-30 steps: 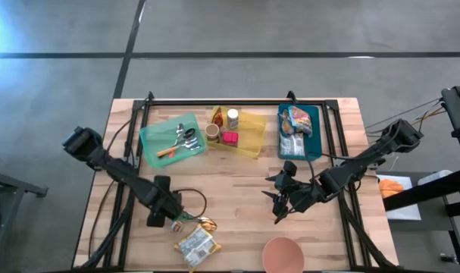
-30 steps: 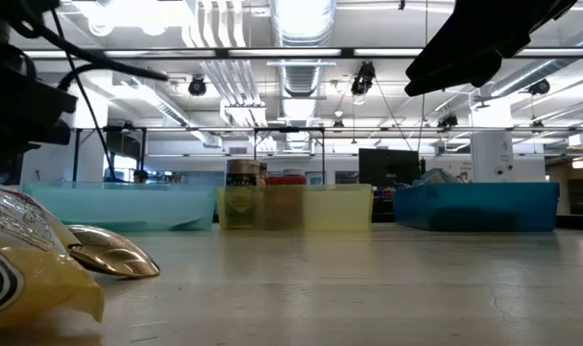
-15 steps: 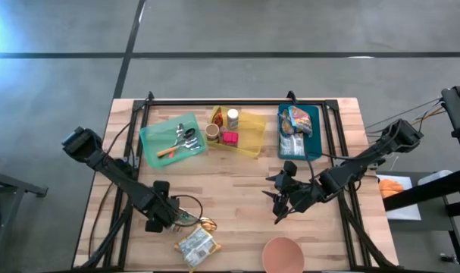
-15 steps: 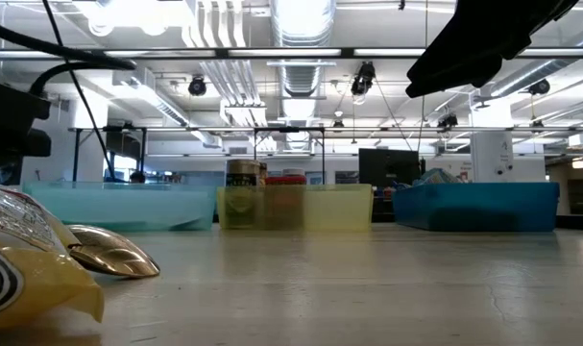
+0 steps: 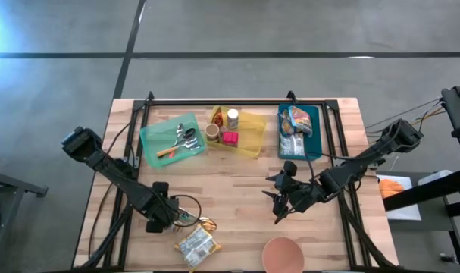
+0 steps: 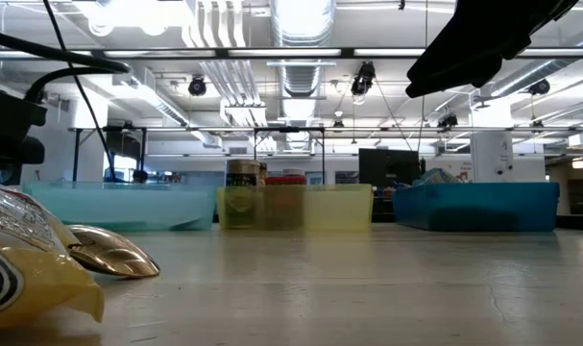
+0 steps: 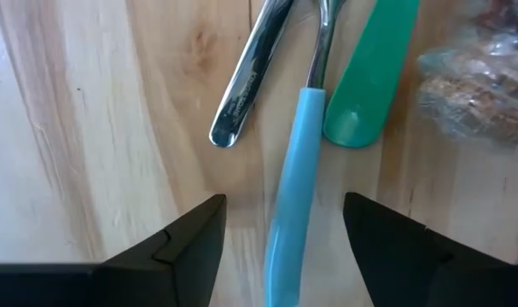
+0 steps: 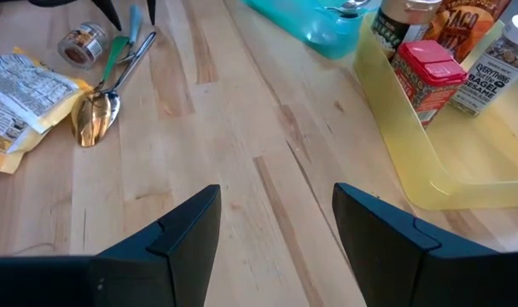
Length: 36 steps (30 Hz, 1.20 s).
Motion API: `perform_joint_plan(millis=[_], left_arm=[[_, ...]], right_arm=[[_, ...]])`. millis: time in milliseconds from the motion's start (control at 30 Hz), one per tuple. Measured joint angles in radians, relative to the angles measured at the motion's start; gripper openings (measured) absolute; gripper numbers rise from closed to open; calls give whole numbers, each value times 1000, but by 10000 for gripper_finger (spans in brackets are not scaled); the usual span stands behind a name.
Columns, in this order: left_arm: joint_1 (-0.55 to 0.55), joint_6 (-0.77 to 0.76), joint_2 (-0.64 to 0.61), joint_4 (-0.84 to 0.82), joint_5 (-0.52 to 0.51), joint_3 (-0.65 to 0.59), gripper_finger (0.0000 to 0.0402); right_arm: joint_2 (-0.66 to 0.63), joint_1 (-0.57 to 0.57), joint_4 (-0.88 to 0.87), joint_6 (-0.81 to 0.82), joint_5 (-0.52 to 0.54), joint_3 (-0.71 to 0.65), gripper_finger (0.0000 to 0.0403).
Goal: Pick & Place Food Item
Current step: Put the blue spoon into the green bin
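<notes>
Two slim black jointed arms are seen from above, each built of boxy dark segments. Thin black cables are looped beside the left arm [image 5: 116, 173], and lighter cables trail from the right arm [image 5: 366, 161]. Matte black, angular fingers [image 7: 177, 247] are shown in both wrist views.

Three trays stand along the table's far edge: one green tray [image 5: 173, 140], one yellow tray [image 5: 248, 136] beside it, one blue tray [image 5: 313, 133] beyond that. Nearer than the green tray lie three utensils side by side: one gold spoon [image 8: 96, 115], one blue-handled utensil [image 7: 293, 192], one green-handled utensil [image 7: 374, 81]. One snack packet [image 5: 195, 245] and one pink bowl [image 5: 282, 254] sit at the near edge.
</notes>
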Motion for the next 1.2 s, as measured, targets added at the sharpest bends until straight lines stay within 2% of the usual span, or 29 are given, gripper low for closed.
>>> perform_joint_plan(millis=[167, 433, 800, 1200], left_arm=[[0, 5, 1, 15, 23, -1, 181], [0, 8, 0, 23, 49, 3, 27], [1, 8, -10, -62, 32, 57, 1], [1, -15, -17, -76, 12, 57, 2]], right_arm=[[0, 0, 0, 0, 0, 0, 224], [0, 0, 0, 0, 0, 0, 224], [0, 1, 0, 3, 0, 0, 224], [0, 1, 0, 3, 0, 0, 224]])
